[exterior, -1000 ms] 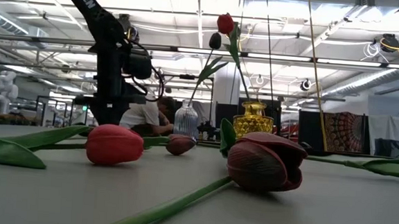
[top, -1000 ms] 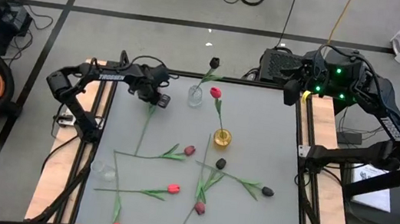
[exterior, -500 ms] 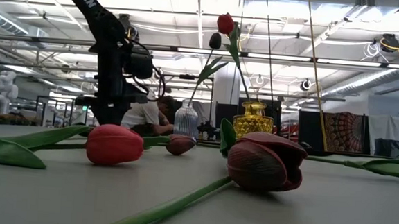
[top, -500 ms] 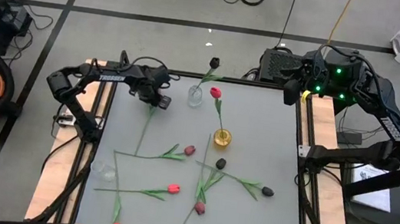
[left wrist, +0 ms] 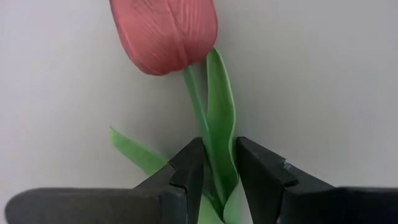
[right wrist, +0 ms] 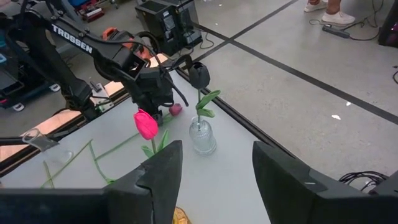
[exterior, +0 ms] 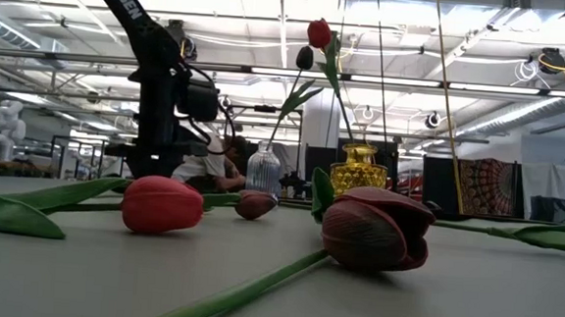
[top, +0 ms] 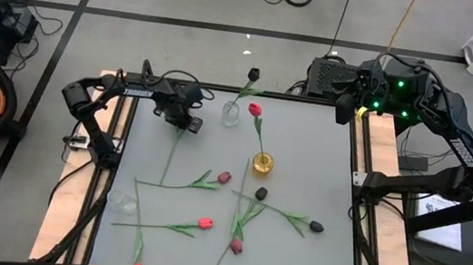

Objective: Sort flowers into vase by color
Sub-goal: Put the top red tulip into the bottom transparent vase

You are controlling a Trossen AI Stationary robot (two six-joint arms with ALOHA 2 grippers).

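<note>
- The bench is a pale grey rectangle framed by black rails and wooden side strips; in the high view its upper right stretch is bare, as is the strip along its right edge.
- Most loose flowers lie in the lower half of the high view: long thin green stems with leaves, small heads in red-pink, maroon and black.
- A clear vase stands near the upper edge of the bench, holding a black flower that leans out past that edge.
- A yellow vase stands near the bench's middle with a red flower upright in it.
- A small clear glass sits at the lower left of the bench, close to the left rail.
- The left end effector is at the upper left of the bench, just left of the clear vase. Its fingers stand narrow, still open around the stem and leaf of a pink tulip just below the head; the stem trails down toward the middle of the high view.
- The tulip's petals look matte and finely ribbed, the leaf smooth and folded.
- The right end effector waits off the bench's upper right corner, fingers spread wide and holding nothing.
</note>
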